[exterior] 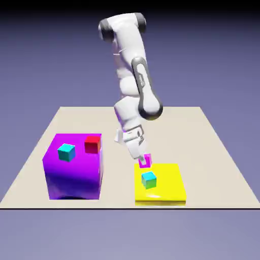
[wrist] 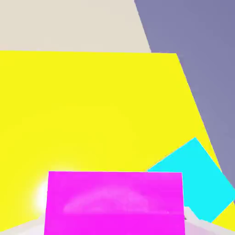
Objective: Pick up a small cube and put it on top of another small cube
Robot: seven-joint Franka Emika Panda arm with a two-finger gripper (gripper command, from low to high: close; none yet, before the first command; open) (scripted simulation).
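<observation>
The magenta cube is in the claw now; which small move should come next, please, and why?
Probably a small shift of the claw toward the cyan cube on the yellow block, before any lowering. In the hand view, the held magenta cube covers only a corner of the cyan one, which lies mostly off to its side, so they do not look lined up.

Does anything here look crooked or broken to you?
Nothing looks broken. The turquoise cube on the yellow slab sits askew, its sides turned against the slab's edges. The claw grips a magenta cube, which appears turned differently from that cube.
</observation>
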